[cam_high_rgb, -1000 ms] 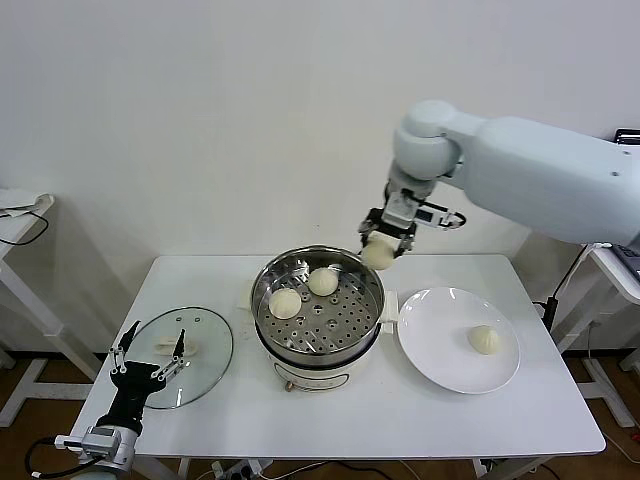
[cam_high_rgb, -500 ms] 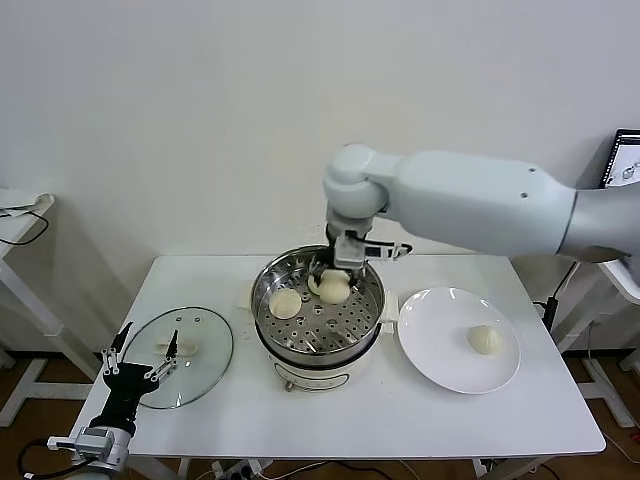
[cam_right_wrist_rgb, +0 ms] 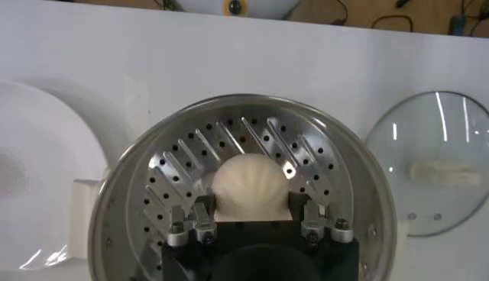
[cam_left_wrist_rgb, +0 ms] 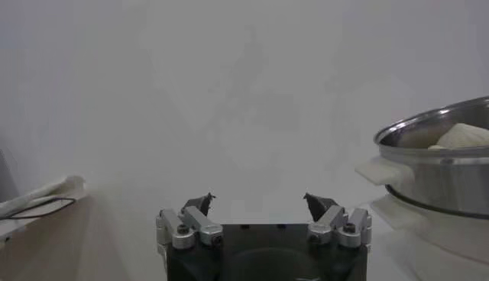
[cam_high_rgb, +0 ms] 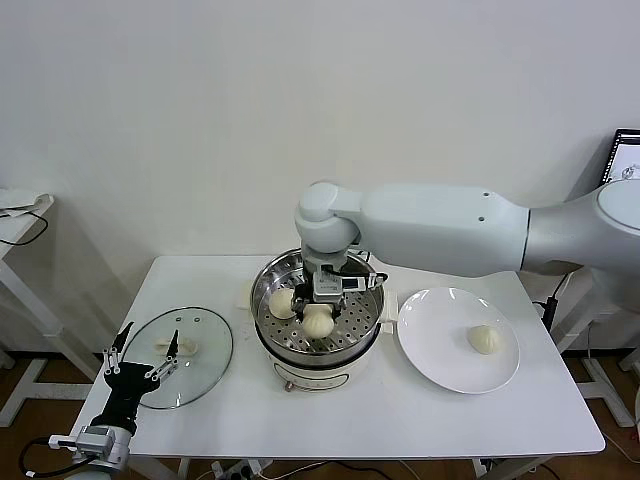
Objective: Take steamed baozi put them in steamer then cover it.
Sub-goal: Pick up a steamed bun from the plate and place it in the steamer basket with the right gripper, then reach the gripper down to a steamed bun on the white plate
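Your right gripper [cam_high_rgb: 319,316] is clamped on a baozi [cam_right_wrist_rgb: 248,188] low over the steamer [cam_high_rgb: 270,330], toward its 6 o'clock rim. Set it on bare tray, clear of the bun at 9 o'clock [cam_high_rgb: 282,299], then release. The left gripper [cam_high_rgb: 145,358] waits spread wide by the glass lid [cam_high_rgb: 205,345].

You had a white table [cam_high_rgb: 430,420] with three things sitting right on it. The steamer [cam_high_rgb: 317,352] stood in the middle. The glass lid [cam_high_rgb: 190,355] lay flat to the left of the steamer. The white plate [cam_high_rgb: 440,350] lay just to the steamer's right.
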`<state>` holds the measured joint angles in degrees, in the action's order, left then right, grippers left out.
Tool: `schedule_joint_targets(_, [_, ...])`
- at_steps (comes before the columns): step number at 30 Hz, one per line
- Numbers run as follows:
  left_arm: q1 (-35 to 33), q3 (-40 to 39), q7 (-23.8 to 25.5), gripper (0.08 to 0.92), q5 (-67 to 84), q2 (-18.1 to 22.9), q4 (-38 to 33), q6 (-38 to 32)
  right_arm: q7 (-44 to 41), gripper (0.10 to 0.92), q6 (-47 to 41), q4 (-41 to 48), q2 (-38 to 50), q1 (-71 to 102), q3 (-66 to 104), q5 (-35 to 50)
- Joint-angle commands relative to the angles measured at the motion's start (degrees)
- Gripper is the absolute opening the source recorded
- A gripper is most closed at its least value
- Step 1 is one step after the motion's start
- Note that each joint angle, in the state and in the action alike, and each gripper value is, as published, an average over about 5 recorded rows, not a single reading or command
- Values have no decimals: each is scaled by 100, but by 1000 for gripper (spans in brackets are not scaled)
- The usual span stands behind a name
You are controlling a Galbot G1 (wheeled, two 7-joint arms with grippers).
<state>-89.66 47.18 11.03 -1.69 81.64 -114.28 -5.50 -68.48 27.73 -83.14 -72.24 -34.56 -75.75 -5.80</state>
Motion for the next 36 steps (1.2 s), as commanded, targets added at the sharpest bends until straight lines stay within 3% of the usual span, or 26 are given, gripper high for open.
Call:
schedule_joint_targets(1, [-24,48,20,823,13,-2,-2,-7,19,636,2,348,-315,345,-71,-46])
schedule_joint_targets(12, [-11,81,45,823,24,10,28,-11,4,650,-75,477,-409,449,-68,-60])
schedule_joint_targets(18, [-23,83,41,823,24,21,12,-10,-18,785,-139,397,-56,234,170,179])
schedule_joint_targets(24, [-60,75,32,823,23,46,-73,-14,-196,822,-548,295,964,-243,508,992])
schedule_joint_targets(29, [-99,50,22,823,11,47,-140,-21,-546,823,-1675,303,2142,-465,470,1845])
schedule_joint_targets(36, [-110,-59,4,823,-33,41,-157,-35,-536,823,-2894,730,3457,194,519,1948])
